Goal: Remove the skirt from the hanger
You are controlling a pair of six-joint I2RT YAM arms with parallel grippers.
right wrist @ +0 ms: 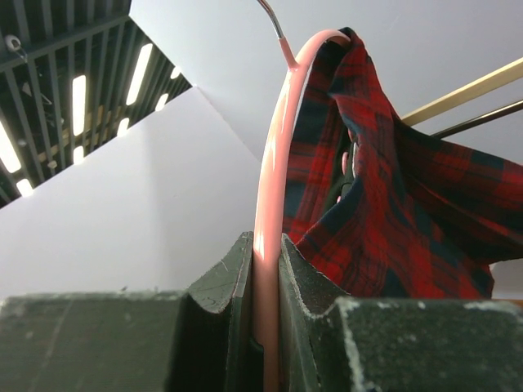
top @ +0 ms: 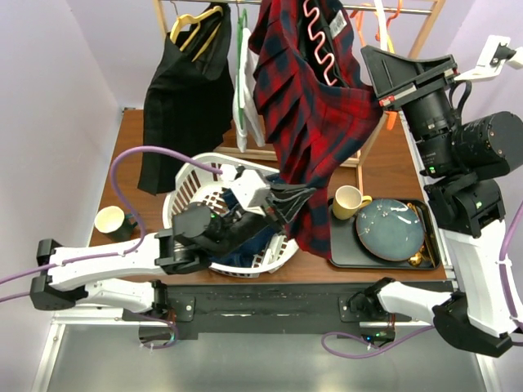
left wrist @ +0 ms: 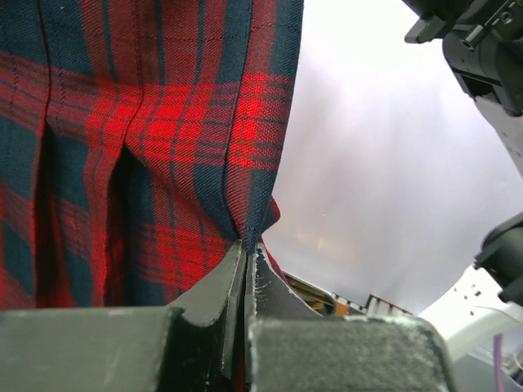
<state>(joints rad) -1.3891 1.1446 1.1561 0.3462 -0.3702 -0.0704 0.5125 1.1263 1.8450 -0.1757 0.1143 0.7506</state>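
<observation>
- The wooden table (top: pixel 396 167) carries everything, with a wooden clothes rack (top: pixel 425 33) standing along its far edge.
- The red and navy plaid skirt (top: pixel 315 122) hangs from the pink hanger, held off the rack, at centre, tilted. Its pleats fall toward the near side, and its lower edge reaches down between the basket and the tray.
- A black garment (top: pixel 184 106) hangs from the rack to the left of the skirt.
- A white laundry basket (top: pixel 184 188) sits near left, with dark cloth inside it.
- A black tray (top: pixel 339 257) lies near right and holds a blue plate (top: pixel 388 230) and a yellow mug (top: pixel 349 202).
- A green mug (top: pixel 112 220) stands at the table's left edge.
- The pink hanger (right wrist: pixel 274 163) carries the skirt's waistband over its top curve.
- The right gripper (right wrist: pixel 265 245) is raised at the far right, and its fingers are clamped on the hanger's pink bar.
- The left gripper (left wrist: pixel 245 253) reaches over the basket, and its fingers are pinched tight on a fold of the skirt's lower edge.
</observation>
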